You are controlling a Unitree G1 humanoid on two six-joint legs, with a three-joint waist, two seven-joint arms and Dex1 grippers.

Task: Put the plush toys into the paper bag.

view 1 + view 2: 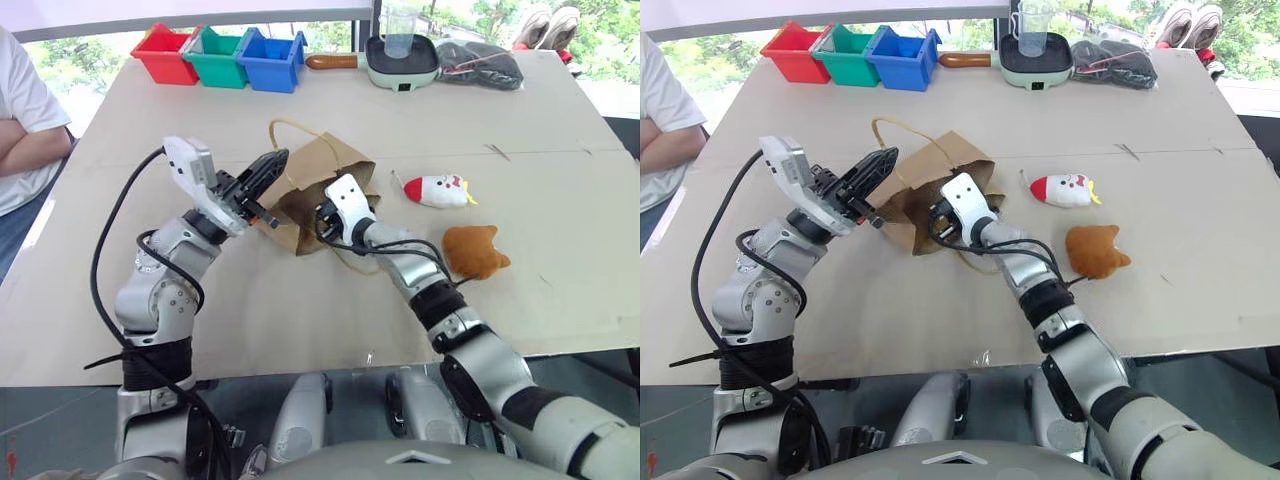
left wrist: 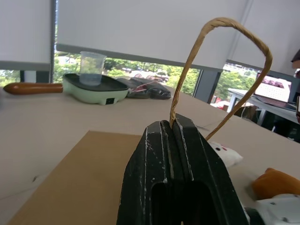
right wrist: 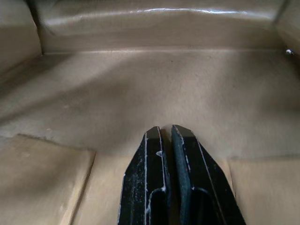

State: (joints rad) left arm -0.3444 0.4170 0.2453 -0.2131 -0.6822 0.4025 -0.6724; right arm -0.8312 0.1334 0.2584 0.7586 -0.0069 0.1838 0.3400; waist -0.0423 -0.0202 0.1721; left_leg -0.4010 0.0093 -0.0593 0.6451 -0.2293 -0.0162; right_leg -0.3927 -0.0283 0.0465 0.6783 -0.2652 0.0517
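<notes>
The brown paper bag [image 1: 325, 165] lies on its side in the middle of the table, its mouth towards me. My left gripper [image 2: 172, 123] is shut on one twisted loop handle [image 2: 225, 28] and holds that edge of the mouth up. My right gripper [image 3: 165, 130] is shut on nothing and reaches inside the bag, with brown paper walls all around it. Two plush toys lie on the table right of the bag. The white chicken [image 1: 437, 190] is the farther one. The orange-brown one [image 1: 474, 251] lies nearer me, beside my right forearm.
Red [image 1: 163, 53], green [image 1: 220, 56] and blue [image 1: 270, 60] bins stand at the far left of the table. A pale green pan [image 1: 400, 62] holding a clear beaker and a dark bundle [image 1: 480, 62] sit at the far edge. A person's folded arm [image 1: 25, 150] is at the left.
</notes>
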